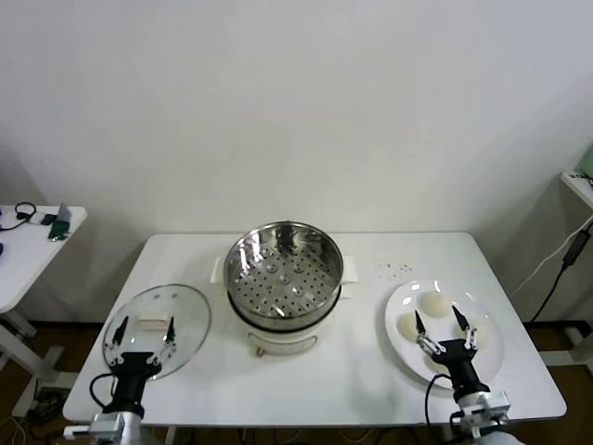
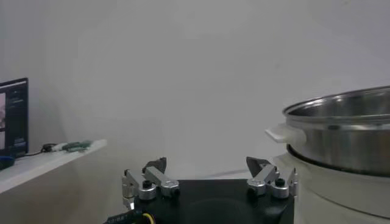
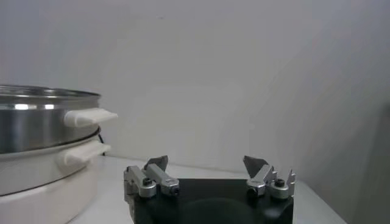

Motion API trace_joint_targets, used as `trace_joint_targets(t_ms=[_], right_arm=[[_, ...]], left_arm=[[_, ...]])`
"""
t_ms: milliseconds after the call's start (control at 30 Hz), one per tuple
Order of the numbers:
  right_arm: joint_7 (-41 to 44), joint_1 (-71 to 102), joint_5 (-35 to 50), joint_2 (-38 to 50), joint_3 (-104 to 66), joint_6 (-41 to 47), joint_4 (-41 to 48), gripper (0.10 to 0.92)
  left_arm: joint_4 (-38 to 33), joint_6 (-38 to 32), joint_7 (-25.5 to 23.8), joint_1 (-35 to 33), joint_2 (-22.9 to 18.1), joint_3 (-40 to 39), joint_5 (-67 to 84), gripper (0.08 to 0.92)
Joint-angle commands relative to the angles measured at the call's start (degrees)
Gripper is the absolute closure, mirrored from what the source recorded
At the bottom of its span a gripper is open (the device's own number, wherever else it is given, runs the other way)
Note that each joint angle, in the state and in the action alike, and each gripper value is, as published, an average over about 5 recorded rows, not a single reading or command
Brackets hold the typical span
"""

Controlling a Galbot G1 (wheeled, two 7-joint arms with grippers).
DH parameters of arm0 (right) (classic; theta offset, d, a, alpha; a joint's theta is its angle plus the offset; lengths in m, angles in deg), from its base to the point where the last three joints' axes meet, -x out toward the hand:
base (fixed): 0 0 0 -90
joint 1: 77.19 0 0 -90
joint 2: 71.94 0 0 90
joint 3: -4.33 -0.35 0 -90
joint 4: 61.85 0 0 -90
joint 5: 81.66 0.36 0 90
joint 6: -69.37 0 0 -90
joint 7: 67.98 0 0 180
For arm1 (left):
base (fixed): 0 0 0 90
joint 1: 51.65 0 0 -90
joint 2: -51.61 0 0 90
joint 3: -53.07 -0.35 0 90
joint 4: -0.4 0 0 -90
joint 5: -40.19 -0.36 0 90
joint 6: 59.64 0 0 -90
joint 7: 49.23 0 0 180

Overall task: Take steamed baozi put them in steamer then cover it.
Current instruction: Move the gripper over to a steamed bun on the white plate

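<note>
Steamer (image 1: 284, 274) at table (image 1: 352, 371) centre, uncovered. Baozi (image 1: 433, 302) on plate (image 1: 400, 341) near right edge. Glass lid (image 1: 157, 324) flat near left edge. Left gripper (image 1: 141, 330) over lid, spread, empty. Right gripper (image 1: 441, 324) over plate, spread, empty.

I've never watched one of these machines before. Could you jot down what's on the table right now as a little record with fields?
steamer: open steel basket on a white cooker base, mid-table, nothing inside
lid: clear glass lid flat on the table, on the robot's left of the steamer
baozi: pale buns on a white plate, on the robot's right
left gripper: over the lid's near edge, fingers open, holding nothing
right gripper: over the plate, fingers open, holding nothing
progress: no bun moved yet
</note>
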Motion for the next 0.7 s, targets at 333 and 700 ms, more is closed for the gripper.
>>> trace_joint_targets(t_ms=[333, 700], right_arm=[[15.24, -14.04, 0.24, 33.51, 6.45, 27.56, 1.72, 0.203], [39.85, -47.48, -4.13, 48.94, 37.44, 21.97, 14.65, 0.203]], left_arm=[[0.19, -3.7, 2.7, -2.89, 0.58, -2.76, -0.12, 0.177], [0.58, -4.67, 3.12, -1.87, 0.06, -5.16, -0.24, 0.177]])
